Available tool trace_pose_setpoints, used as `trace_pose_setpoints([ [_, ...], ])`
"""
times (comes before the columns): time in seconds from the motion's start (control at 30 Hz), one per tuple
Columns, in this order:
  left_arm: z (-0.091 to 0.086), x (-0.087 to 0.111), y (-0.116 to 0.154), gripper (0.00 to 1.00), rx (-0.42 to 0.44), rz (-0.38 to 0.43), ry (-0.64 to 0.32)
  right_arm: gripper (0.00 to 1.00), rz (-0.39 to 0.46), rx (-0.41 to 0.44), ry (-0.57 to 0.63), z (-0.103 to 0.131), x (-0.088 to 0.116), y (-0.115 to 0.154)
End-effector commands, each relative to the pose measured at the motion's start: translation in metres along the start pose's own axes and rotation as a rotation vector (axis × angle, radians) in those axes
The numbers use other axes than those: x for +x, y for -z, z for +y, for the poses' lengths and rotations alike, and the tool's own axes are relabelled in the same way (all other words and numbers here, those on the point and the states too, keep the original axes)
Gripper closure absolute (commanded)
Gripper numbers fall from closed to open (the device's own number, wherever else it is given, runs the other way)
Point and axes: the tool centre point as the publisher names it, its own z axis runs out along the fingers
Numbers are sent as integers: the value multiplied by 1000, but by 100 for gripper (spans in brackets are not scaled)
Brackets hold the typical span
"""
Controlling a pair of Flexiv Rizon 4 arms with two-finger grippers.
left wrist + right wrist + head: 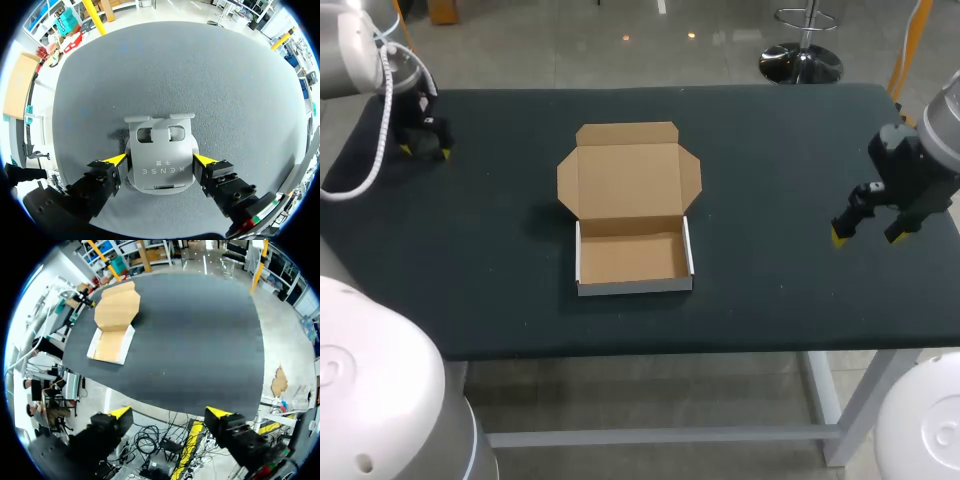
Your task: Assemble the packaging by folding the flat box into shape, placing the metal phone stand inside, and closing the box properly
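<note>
The stand point(161, 172) is a flat grey metal plate with two cut-outs near one end. It lies on the dark surface point(770, 150) at its far left, well apart from the box point(632, 258). It is probably stiff, smooth and weighty for its bulk, so it could slip in a light pinch. The best hold looks to be across its two straight side edges at mid-body, clear of the cut-outs. The left gripper point(160, 160) has its jaws on either side of exactly those edges, yellow tips right against them. Whether they are already pressing on the metal I cannot tell.

The box sits mid-surface, its tray folded up and empty, and its lid point(628, 180) open behind it. As thin cardboard it should be light and easy to crease or push along.

The right gripper point(867, 236) hangs near the right edge, jaws apart on nothing.

Only the left wrist view shows the stand; in the head view that arm hides it. The head view alone shows how far stand and box are apart. The right wrist view shows the box well ahead.
</note>
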Motion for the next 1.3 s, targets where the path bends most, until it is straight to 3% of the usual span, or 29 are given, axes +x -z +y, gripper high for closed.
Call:
trace_pose_setpoints([
  [0.03, -8, -3, -5, 16, -16, 2, 1, 0, 0, 5, 0, 0, 0, 3],
  [0.27, -12, -3, -7, 26, -15, -3, 4, 0, 0, 5, 0, 0, 0, 3],
  [0.3, -12, -3, -7, 33, -16, -5, 4, 0, 0, 5, 0, 0, 0, 3],
  [0.33, -12, -3, -8, 52, -17, -9, 5, 0, 0, 5, 0, 0, 0, 3],
  [0.37, -13, -3, -8, 65, -17, -10, 6, 0, 0, 5, 0, 0, 0, 3],
  [0.4, -13, -3, -8, 90, -17, -12, 7, 0, 0, 5, 0, 0, 0, 3],
  [0.43, -13, -3, -8, 100, -17, -14, 7, 0, 0, 5, 0, 0, 0, 3],
  [0.73, 0, -4, 5, 100, 14, -13, 18, 0, 0, 5, 0, 0, 0, 3],
  [1.03, 26, -3, 31, 100, 82, -58, 16, 0, 0, 5, 0, 0, 0, 3],
  [1.3, 55, 5, 54, 100, 113, -46, -7, 0, 0, 5, 0, 0, 0, 3],
])
